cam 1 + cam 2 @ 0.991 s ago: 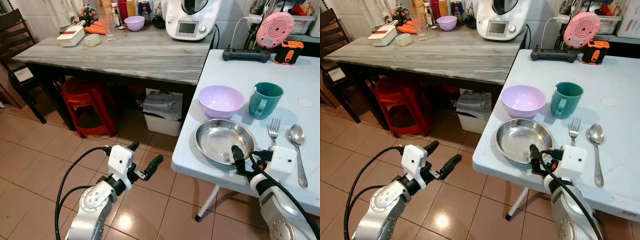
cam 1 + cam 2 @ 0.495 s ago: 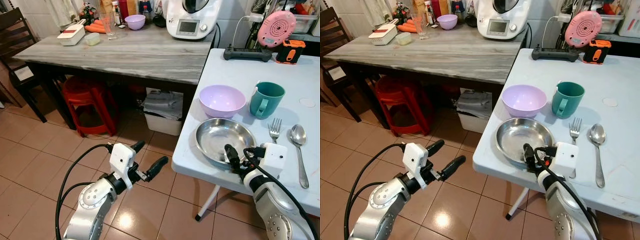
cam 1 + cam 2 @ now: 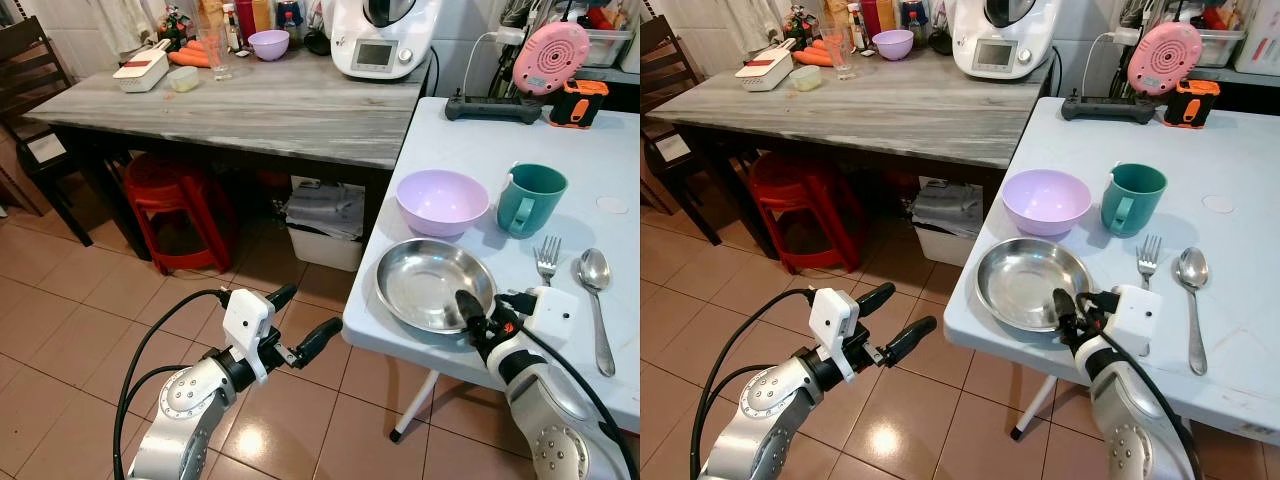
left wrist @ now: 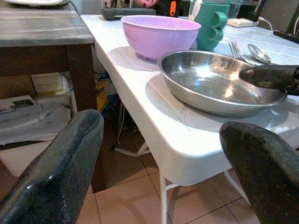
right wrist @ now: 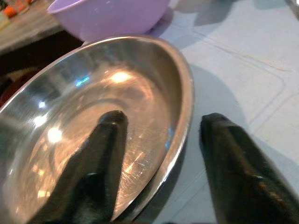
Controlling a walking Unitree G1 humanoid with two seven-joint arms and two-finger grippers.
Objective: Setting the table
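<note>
The steel plate (image 3: 435, 286) sits at the lower centre-right of the left eye view, on the near left corner of the white table (image 3: 590, 150), its left rim close to the table edge. The right gripper (image 3: 478, 318) straddles the plate's near right rim: in the right wrist view 1 finger (image 5: 100, 172) lies inside the dish on the shiny bottom and the other finger (image 5: 238, 163) sits outside over the white tabletop, with the rim (image 5: 180, 126) running between them. The jaws are spread and not yet closed on the metal; whether either pad touches the rim is hard to tell. Any coming move depends on that straddle, since the plate lies directly ahead of the right claw, up and left of it in the head views, while the left gripper (image 3: 305, 322) hangs spread over the tiled floor at the lower left, off the table and clearly the farther of the 2.

Above the plate in the frame stands the purple bowl (image 3: 442, 201), just beside its far rim, with the teal mug (image 3: 530, 199) to the bowl's right. The fork (image 3: 546, 262) and spoon (image 3: 596, 300) lie to the right of the plate, long axes running toward the robot.

The right wrist housing covers the fork's handle, and the plate's near rim is partly hidden behind the finger in the head views. The right arm is cut off at the lower right corner.
</note>
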